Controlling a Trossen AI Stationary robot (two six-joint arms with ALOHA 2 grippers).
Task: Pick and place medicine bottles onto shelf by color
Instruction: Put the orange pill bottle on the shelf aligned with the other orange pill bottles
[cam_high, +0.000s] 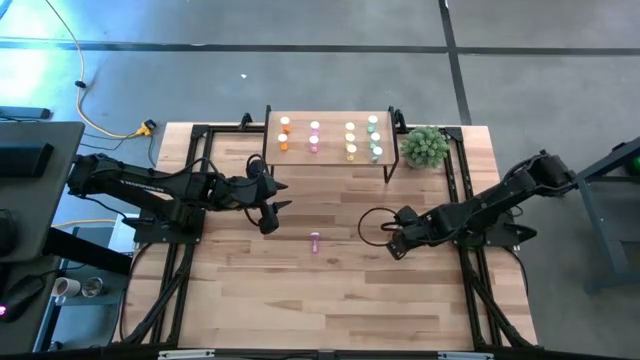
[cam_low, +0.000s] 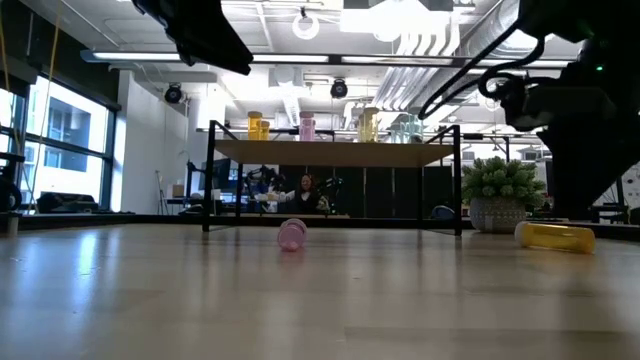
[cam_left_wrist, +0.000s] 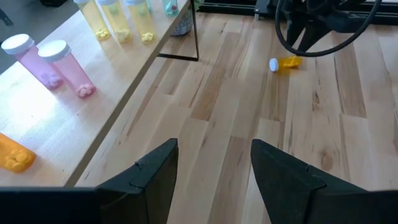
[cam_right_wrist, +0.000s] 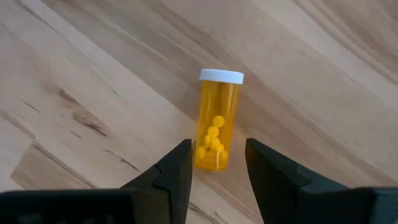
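An orange medicine bottle (cam_right_wrist: 217, 121) with a white cap lies on its side on the table, also visible in the low view (cam_low: 555, 237). My right gripper (cam_right_wrist: 217, 158) hangs over it, pointing steeply down. Its fingers are open and stand on either side of the bottle's bottom end, apart from it. A pink bottle (cam_high: 315, 240) lies on its side at the table's middle. The shelf (cam_high: 330, 140) at the far edge carries upright orange, pink, yellow and green bottles. My left gripper (cam_high: 275, 205) waits open in front of the shelf's left part, holding nothing.
A small green plant (cam_high: 425, 147) in a pot stands right of the shelf. Black frame rails (cam_high: 185, 250) run along the table's left and right sides. Bare wood stretches across the near half of the table (cam_high: 330, 300).
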